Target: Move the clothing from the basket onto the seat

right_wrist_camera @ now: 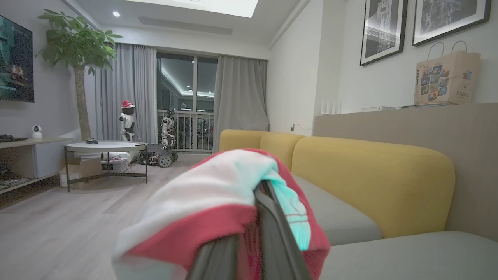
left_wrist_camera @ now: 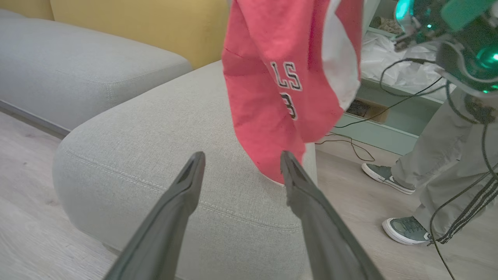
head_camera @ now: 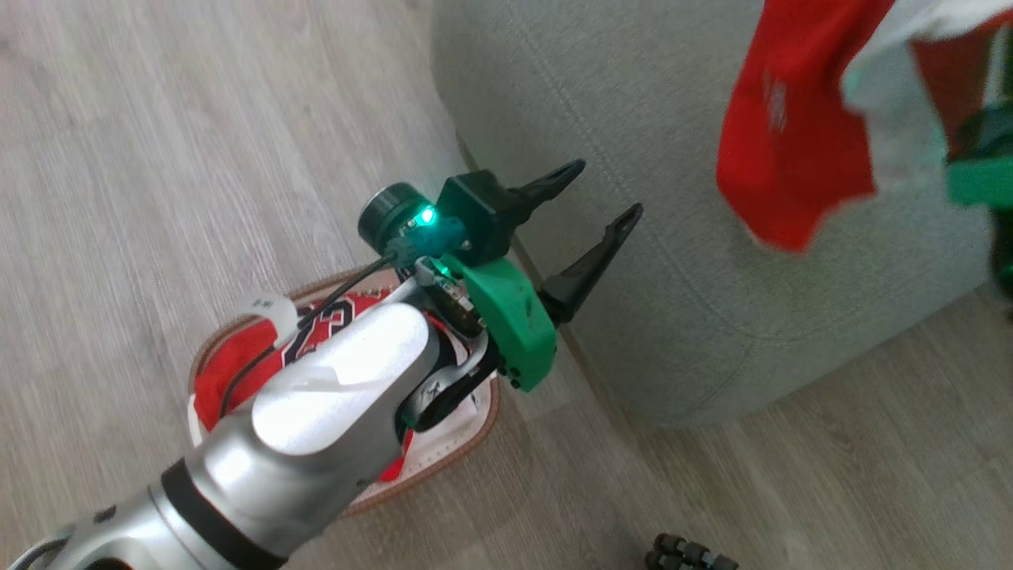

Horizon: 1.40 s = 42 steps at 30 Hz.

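My right gripper (right_wrist_camera: pixel 261 190) is shut on a red jersey (right_wrist_camera: pixel 202 229) with white trim. That jersey (head_camera: pixel 791 134) hangs in the air over the grey-green seat (head_camera: pixel 633 103). In the left wrist view its lower end (left_wrist_camera: pixel 272 85) dangles just above the seat (left_wrist_camera: pixel 155 128) and shows black-and-white lettering. My left gripper (head_camera: pixel 605 190) is open with nothing between its fingers, pointing at the seat's side, and the same gripper (left_wrist_camera: pixel 242 155) faces the hanging cloth. Beneath my left forearm, the basket (head_camera: pixel 475 431) sits on the floor with another red jersey (head_camera: pixel 229 372), numbered 23, inside.
A person's legs and shoes (left_wrist_camera: pixel 447 163) stand on the wooden floor right of the seat, with cables (left_wrist_camera: pixel 350 144) trailing nearby. Behind the seat are another grey cushion (left_wrist_camera: pixel 58 66) and a yellow sofa back (right_wrist_camera: pixel 369 182). A round table (right_wrist_camera: pixel 105 147) stands across the room.
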### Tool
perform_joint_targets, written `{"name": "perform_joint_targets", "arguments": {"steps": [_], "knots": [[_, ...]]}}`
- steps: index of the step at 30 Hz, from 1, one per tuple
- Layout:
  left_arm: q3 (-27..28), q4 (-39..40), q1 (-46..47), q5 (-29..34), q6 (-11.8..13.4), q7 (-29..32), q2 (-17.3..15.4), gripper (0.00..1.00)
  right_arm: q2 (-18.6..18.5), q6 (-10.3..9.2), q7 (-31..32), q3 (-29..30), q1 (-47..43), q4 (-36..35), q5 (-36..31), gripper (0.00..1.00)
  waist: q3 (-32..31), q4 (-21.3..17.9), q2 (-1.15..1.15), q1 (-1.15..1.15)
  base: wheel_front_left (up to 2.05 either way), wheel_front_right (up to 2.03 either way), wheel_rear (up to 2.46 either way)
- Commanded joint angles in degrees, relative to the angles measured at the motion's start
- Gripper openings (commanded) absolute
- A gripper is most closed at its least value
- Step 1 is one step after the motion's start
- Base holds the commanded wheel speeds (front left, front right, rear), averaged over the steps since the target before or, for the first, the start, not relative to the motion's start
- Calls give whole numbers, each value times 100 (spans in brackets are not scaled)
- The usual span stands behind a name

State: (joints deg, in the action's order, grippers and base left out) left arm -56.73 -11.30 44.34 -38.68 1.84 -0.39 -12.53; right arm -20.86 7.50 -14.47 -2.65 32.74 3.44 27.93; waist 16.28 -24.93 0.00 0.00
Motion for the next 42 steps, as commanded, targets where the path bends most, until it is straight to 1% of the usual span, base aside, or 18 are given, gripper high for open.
{"name": "perform_joint_targets", "arguments": {"steps": [1,3,8,17,21,24,27,32,35,37,40,42], "knots": [[191,215,346,63,-23,32,-92,100,-174,-1,-39,15,212,-128,49,0,209,122,0,0,0,0,0],[138,274,486,173,-25,102,-112,100,-392,-1,-40,26,473,35,-7,0,391,202,0,0,0,0,0],[83,455,784,313,-45,250,-114,100,-802,-1,-42,143,1085,490,73,0,884,370,0,0,0,0,0],[-22,643,1288,527,-119,413,7,100,-1528,-1,-46,519,1796,1697,187,0,1713,675,0,0,0,0,0],[-33,660,1468,578,-150,429,69,100,-1744,-1,-47,625,2012,2237,118,0,2028,819,0,0,0,0,0],[-41,653,1579,611,-174,423,102,100,-1881,-1,16,598,2166,2650,43,0,2213,924,0,0,0,0,0],[-43,637,1657,628,-186,406,137,100,-1981,-1,197,418,2306,2986,-41,0,2363,1024,0,0,0,0,0],[-41,569,1696,616,-200,349,164,100,-1978,-1,478,-39,2537,3470,-123,0,2486,1134,0,0,0,0,0],[-37,524,1699,599,-205,303,176,100,-1931,-1,842,-309,2651,3820,-110,0,2492,1189,0,0,0,0,0],[-27,497,1693,586,-202,269,175,100,-1915,-1,1232,-496,2713,4063,-66,0,2469,1221,0,0,0,0,0],[-15,453,1683,557,-203,227,178,100,-1915,-1,1668,-783,2762,4239,97,0,2425,1250,0,0,0,0,0],[-18,432,1671,540,-205,208,183,100,-1956,-1,1852,-928,2779,4286,235,0,2396,1263,0,0,0,0,0]]}}
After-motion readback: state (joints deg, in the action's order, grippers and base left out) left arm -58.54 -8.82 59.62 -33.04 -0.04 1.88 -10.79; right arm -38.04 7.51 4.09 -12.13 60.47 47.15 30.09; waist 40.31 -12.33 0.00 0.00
